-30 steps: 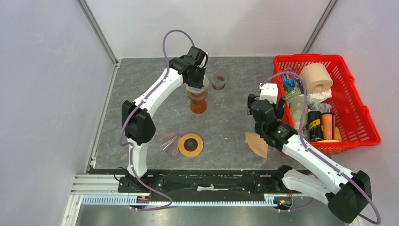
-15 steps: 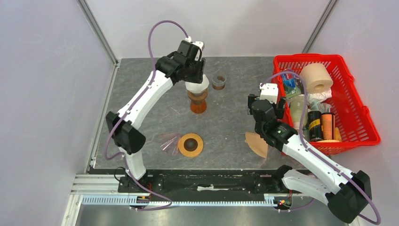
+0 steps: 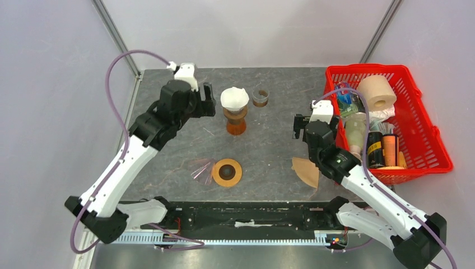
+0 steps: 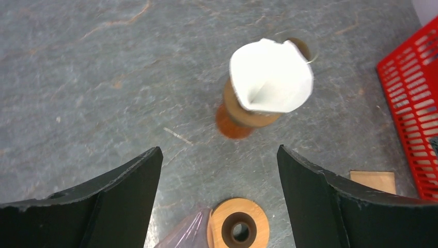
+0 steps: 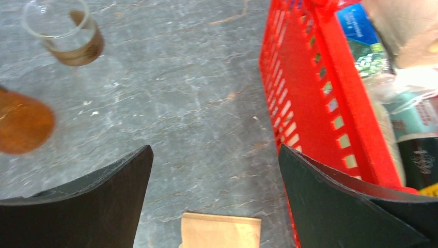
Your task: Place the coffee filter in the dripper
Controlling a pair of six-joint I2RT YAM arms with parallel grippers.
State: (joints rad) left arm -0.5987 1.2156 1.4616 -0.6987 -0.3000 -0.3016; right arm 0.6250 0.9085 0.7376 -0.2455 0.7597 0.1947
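The white coffee filter (image 3: 234,97) (image 4: 271,77) sits opened as a cone in the amber dripper (image 3: 236,122) (image 4: 241,118), which stands upright at the back middle of the table. My left gripper (image 3: 209,101) (image 4: 217,155) hangs open just left of the dripper, apart from it, with nothing between its fingers. My right gripper (image 3: 315,124) (image 5: 214,152) is open and empty between the dripper and the red basket (image 3: 442,163) (image 5: 315,88).
A small glass cup (image 3: 260,97) (image 5: 66,34) stands right of the dripper. A wooden ring (image 3: 227,172) (image 4: 238,227) and clear plastic wrap (image 3: 200,168) lie near the front. A brown paper filter (image 3: 306,171) (image 5: 221,231) lies under the right arm. The basket holds a paper roll and bottles.
My left gripper has opened, let go of the white filter in the dripper, and drawn back to the left. The right arm has barely shifted.
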